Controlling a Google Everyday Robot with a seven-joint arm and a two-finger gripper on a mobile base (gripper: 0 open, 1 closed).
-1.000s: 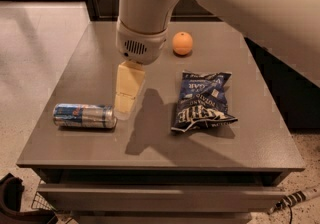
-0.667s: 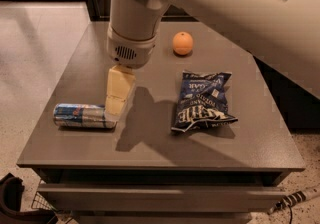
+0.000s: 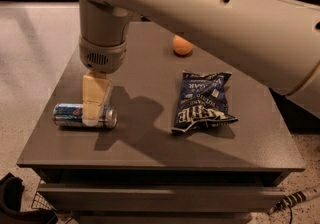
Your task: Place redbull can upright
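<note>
A grey-brown table (image 3: 150,153) stands on a pale speckled floor. The redbull can (image 3: 67,114) lies on its side toward the table's 8 o'clock, its long axis running 9 to 3. It shows blue and silver panels, with a shiny silver end facing 3 o'clock. The gripper (image 3: 94,118) is down over the can's 3 o'clock half; whether it has closed on the can I cannot tell. The step probably wants a light squeeze across the can's width, a clean lift, a turn to vertical, and the base set flat before release. A dark blue chip bag (image 3: 202,102) lies well apart at the can's 3 o'clock, and an orange (image 3: 182,45) at 1 o'clock.
</note>
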